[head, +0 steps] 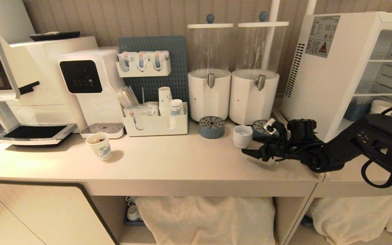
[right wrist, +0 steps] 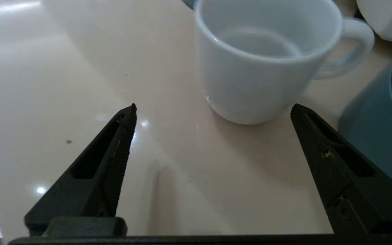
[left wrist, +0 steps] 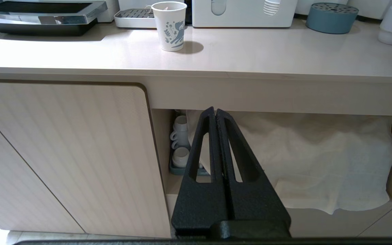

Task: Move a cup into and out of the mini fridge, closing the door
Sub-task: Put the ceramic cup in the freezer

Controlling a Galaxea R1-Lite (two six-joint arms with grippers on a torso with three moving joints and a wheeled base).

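The cup is small, white and empty, and stands upright on the counter in front of the right dispenser. In the right wrist view the cup shows a handle on its right side. My right gripper hovers low over the counter just right of the cup. It is open wide, with the cup just beyond its fingertips and nothing between them. The mini fridge stands at the far right with its inside shelves exposed. Its door is out of view. My left gripper is shut and parked in front of the counter.
A blue-printed paper cup stands at the counter's left front. Blue round drip stands sit before two white dispensers, one close beside the cup. A white organiser and coffee machines line the back. Bare counter lies in front.
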